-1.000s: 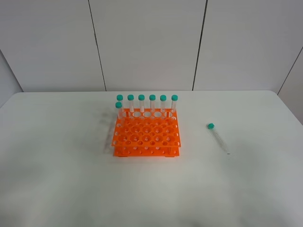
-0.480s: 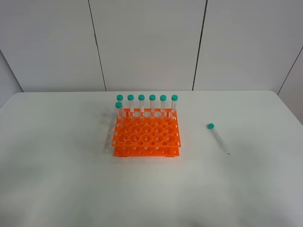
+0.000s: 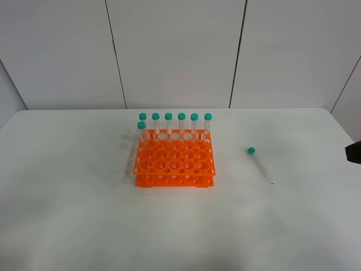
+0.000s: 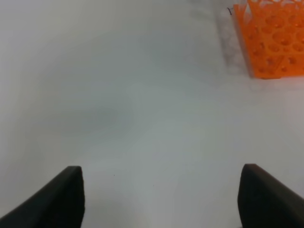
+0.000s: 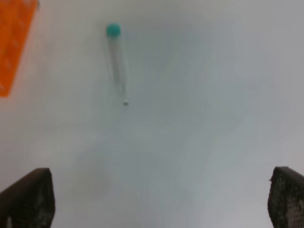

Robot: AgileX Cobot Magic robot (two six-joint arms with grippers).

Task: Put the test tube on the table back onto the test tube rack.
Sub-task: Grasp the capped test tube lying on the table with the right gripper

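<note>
Test tube (image 3: 260, 165) lies flat near worktop (image 3: 84, 214) right edge, well apart from test tube rack (image 3: 175, 161). Likely light, stiff, slick, prone to roll; grip mid-body. Right gripper (image 5: 156, 190), left gripper (image 4: 164, 190) both spread wide, empty.

A laboratory-style workbench, plain and clinical

The setting read as a lab bench: a bright orange test tube rack (image 3: 174, 159) stood on a plain white matte table (image 3: 73, 214), seven teal-topped capped tubes (image 3: 181, 123) stood upright in its far rows, and one more test tube (image 3: 259, 162) lay loose on the tabletop to its right; behind the table rose pale grey wall panels (image 3: 175, 51) divided by thin dark vertical seams
</note>
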